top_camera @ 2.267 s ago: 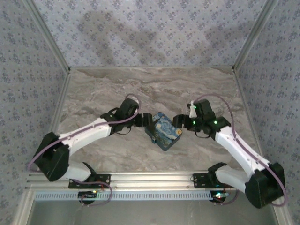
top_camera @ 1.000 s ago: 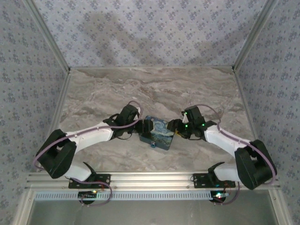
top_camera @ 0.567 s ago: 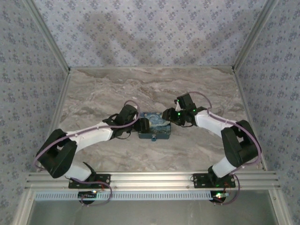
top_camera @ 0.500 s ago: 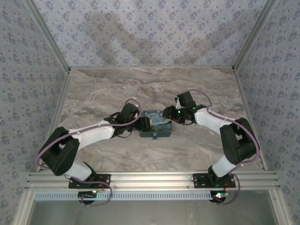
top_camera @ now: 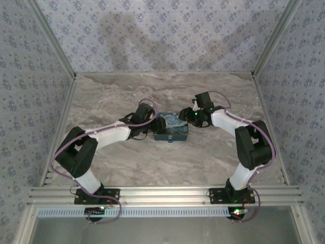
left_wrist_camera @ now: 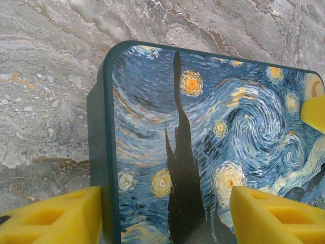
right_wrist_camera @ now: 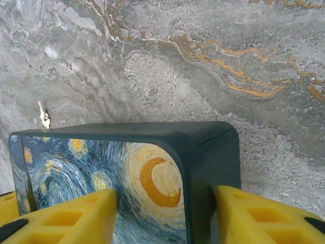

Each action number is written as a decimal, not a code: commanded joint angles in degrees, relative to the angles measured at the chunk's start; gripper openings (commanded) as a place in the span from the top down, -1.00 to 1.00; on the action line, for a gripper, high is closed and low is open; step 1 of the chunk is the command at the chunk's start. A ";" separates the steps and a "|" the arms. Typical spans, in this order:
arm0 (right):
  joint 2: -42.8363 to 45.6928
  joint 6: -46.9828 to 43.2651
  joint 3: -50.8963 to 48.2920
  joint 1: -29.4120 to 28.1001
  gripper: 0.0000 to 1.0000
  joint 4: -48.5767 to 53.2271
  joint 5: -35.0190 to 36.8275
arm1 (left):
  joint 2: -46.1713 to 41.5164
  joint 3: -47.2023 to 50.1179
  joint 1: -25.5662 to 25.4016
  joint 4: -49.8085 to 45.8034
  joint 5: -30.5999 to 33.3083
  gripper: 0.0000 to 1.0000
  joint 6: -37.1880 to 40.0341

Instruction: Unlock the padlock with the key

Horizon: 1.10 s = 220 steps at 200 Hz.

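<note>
Two hands bracket the painted box (top_camera: pixel 171 128): your left hand (left_wrist_camera: pixel 165 195) has its fingers (left_wrist_camera: pixel 274 216) spread wide over one end, your right hand (right_wrist_camera: pixel 165 198) straddles the opposite corner (squeezing or merely resting, you cannot tell), probably to steady it on the table (right_wrist_camera: pixel 213 56). The key (right_wrist_camera: pixel 44 116) pokes up just past the box's far edge; the padlock is too small to make out

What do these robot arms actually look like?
The left arm and right arm have smooth white links joined by chunky black joints. A thin purple cable loops along each. Small green lights glow on the right one. The jaws end in bright yellow blocks with moulded recesses.
</note>
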<state>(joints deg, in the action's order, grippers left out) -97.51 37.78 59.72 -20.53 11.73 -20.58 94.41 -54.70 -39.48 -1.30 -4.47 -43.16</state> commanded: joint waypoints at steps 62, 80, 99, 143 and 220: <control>2.31 -4.08 1.13 2.07 -0.39 4.19 -1.62 | -7.27 4.34 -0.13 3.82 -0.78 -0.46 -0.80; 3.10 -4.86 1.75 2.46 -0.41 6.04 -0.85 | -10.30 5.78 0.12 2.51 0.72 -0.46 -0.76; 4.60 -5.50 1.89 2.61 -0.42 7.75 0.61 | -13.86 6.58 0.48 -0.50 2.74 -0.46 -0.44; 12.87 -8.42 -0.79 1.02 -0.40 11.04 5.05 | -20.02 4.27 2.00 -14.63 8.99 -0.42 1.15; 36.34 -12.31 -9.85 -10.04 -0.21 16.10 7.13 | -8.14 -8.66 8.94 -29.29 11.06 -0.22 5.55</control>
<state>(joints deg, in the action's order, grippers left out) -68.14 27.55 53.15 -27.53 24.34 -14.06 80.68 -56.77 -31.55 -23.46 4.89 -40.49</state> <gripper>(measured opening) 0.604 0.617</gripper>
